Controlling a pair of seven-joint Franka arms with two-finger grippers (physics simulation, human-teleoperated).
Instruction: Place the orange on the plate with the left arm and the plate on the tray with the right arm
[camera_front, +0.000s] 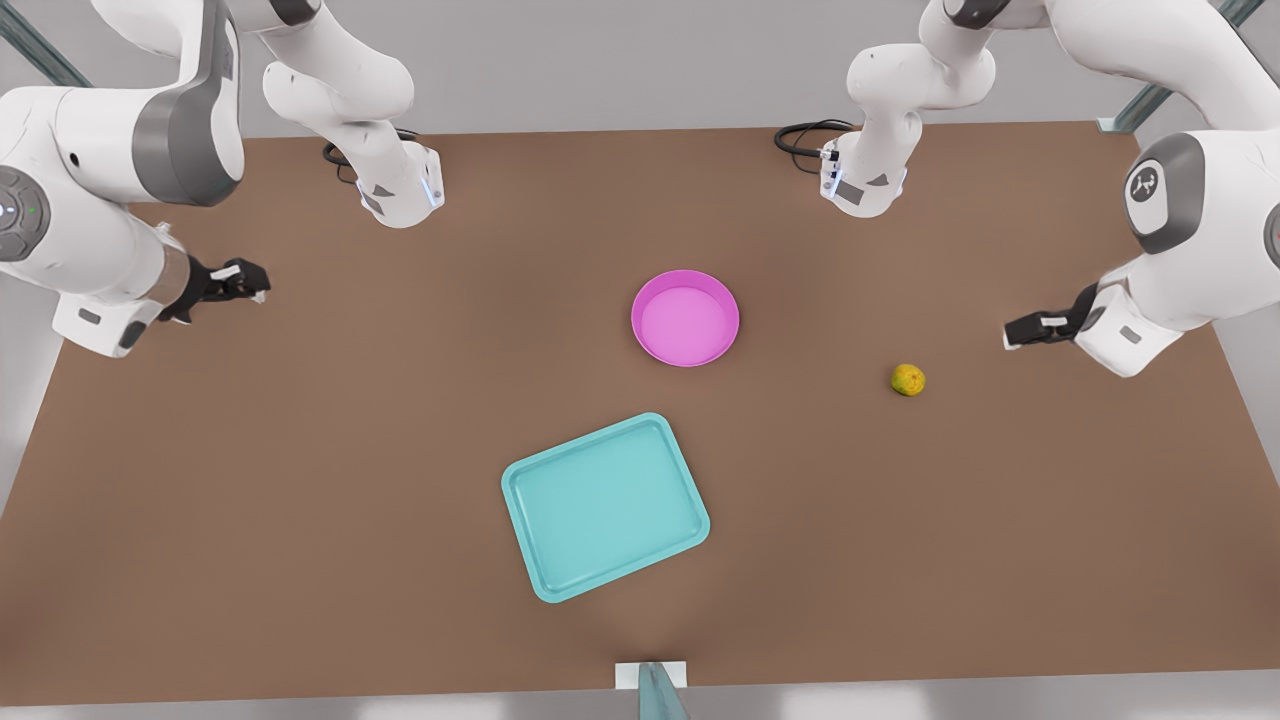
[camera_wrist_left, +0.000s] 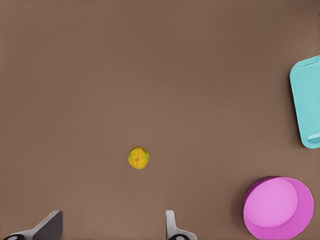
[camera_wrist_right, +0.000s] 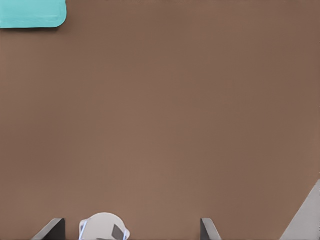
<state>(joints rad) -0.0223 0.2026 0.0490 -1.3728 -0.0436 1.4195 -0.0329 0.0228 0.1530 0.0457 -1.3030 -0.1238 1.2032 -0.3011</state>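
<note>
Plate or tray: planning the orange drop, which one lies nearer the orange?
The plate: round, pink, closer to the orange than the teal tray.

The plate (camera_front: 685, 318) sits near the table's (camera_front: 300, 450) middle, the tray (camera_front: 605, 507) between it and the near edge, the orange (camera_front: 908, 380) well apart toward the front view's right edge, seemingly touching nothing.

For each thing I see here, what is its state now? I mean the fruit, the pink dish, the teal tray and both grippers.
orange: lying alone on the table, not held.
plate: upright, empty, on the table, apart from the tray.
tray: flat on the table, empty.
left gripper: open, empty, at the front view's right, near the orange.
right gripper: open, empty, at the front view's left, far from the plate.
</note>
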